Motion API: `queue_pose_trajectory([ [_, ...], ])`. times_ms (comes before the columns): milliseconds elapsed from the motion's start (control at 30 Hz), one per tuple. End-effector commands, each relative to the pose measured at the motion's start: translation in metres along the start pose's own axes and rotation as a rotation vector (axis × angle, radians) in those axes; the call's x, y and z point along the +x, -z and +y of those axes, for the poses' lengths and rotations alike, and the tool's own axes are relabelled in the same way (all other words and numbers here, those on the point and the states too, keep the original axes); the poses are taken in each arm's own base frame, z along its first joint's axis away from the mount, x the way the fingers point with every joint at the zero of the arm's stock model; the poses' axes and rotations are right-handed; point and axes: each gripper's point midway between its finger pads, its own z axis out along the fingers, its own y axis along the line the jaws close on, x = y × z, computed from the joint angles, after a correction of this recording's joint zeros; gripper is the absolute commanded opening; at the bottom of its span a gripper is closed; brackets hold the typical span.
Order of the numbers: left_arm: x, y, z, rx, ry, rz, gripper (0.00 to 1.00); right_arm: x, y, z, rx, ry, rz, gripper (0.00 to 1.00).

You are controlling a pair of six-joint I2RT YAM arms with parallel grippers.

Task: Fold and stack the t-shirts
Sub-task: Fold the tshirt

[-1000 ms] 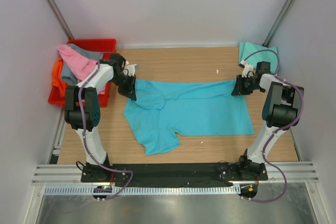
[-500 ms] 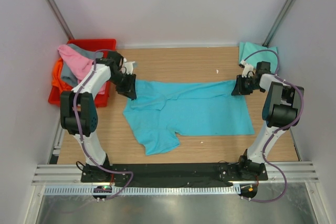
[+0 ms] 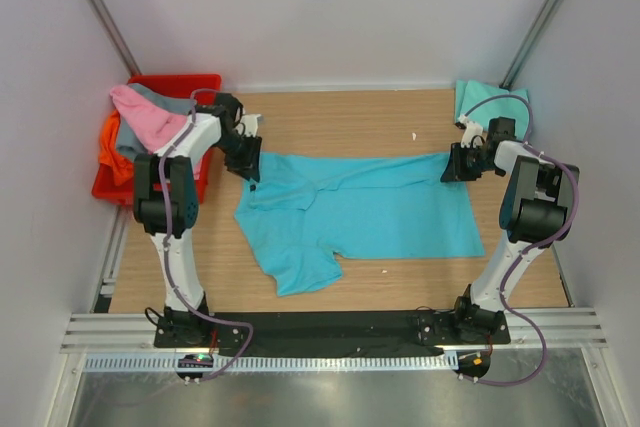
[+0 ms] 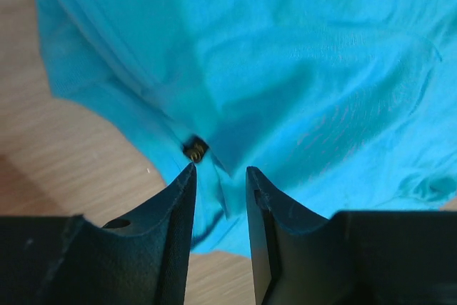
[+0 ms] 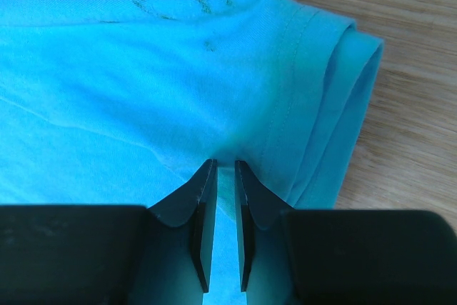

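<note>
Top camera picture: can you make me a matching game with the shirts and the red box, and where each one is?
Things:
1. bright turquoise cloth t-shirt
2. pale mint-teal cloth t-shirt
3. pink cloth t-shirt
4. red plastic crate

Places:
A. at the far left
B. in the far right corner
C. spread out in the middle of the wooden table
D. piled on top of the crate

Pairs: 1-C, 2-B, 3-D, 4-A

Turquoise t-shirt [image 3: 380,209] spread out, slightly rumpled
</note>
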Motion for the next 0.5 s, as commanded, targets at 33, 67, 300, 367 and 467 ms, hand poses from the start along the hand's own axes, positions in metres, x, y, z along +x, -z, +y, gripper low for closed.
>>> queue_pose_trajectory([
  [33,-0.057,0.003,0.005,-0.015,-0.053,-0.121,0.35,0.007,0.003,-0.014,0.058,0.008,0.038,0.23],
  [67,-0.056,-0.007,0.007,-0.007,-0.046,-0.098,0.34,0.007,0.003,-0.014,0.056,0.008,0.039,0.22],
  [300,-0.043,-0.025,0.006,0.039,0.013,-0.017,0.29,0.007,0.004,-0.015,0.055,0.008,0.045,0.22],
  [367,-0.037,-0.009,-0.002,0.056,0.013,-0.061,0.29,0.006,0.007,-0.015,0.060,0.012,0.040,0.22],
  [467,-0.010,0.012,-0.018,0.107,0.018,-0.087,0.34,0.005,0.009,-0.016,0.064,0.019,0.027,0.22],
])
